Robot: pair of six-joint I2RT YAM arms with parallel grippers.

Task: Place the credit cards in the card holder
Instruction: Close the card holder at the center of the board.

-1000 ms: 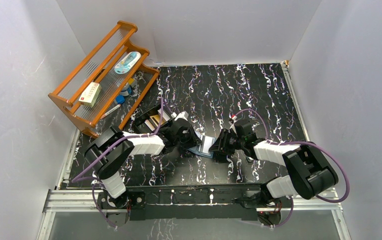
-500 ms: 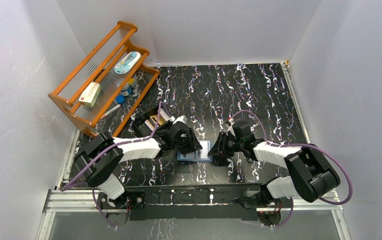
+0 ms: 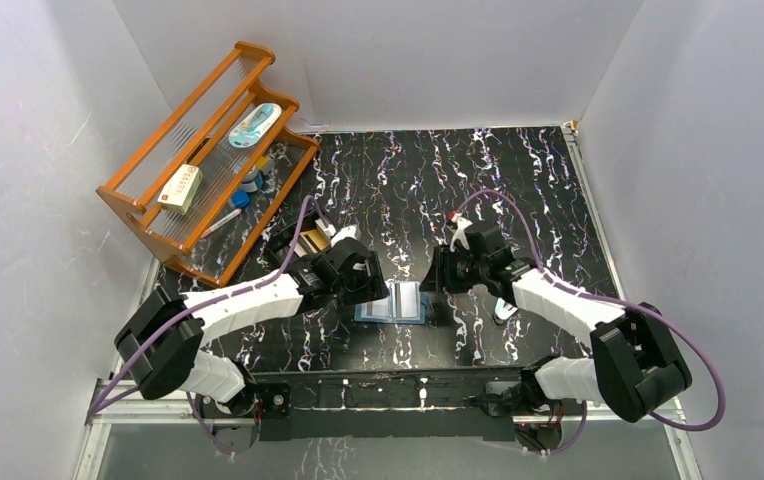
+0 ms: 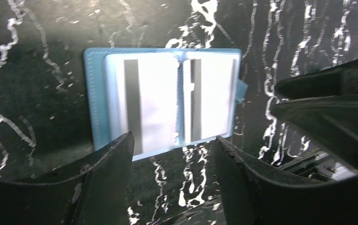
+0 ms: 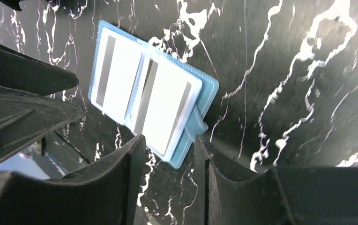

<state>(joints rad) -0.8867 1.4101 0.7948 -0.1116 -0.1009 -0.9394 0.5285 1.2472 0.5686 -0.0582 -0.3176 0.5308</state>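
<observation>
The wallet [image 4: 96, 93] lies open and flat on the tabletop [image 3: 518, 180], in the narrow space between the two end effectors; two whitish cards [image 4: 151, 101], each with a dark stripe, sit on its two halves, one per side; whether they are fully seated in the pockets cannot be told.

The left end effector [image 4: 173, 138] is spread and holds nothing, with the near edge of the wallet just ahead of its fingertips; the right end effector [image 5: 170, 138] is also spread and empty, with a corner of the wallet and its snap tab [image 5: 198, 123] just ahead of its gap; neither touches the wallet as far as the wrist views show.

Behind the left end effector stands an open black box [image 3: 283, 240] with something tan inside, partly hidden by the arm; it may hold more cards, though that is a guess.

The likely troubles come from how crowded this spot is; the two end effectors face each other across one small loose thing, so a move by either could knock the other. The wallet is not pinned down; a finger that brushes its edge could slide or turn it and shake a shallowly seated card out. The tab sticks out toward the right end effector and could catch on a finger; a tug there might fold the wallet shut.
</observation>
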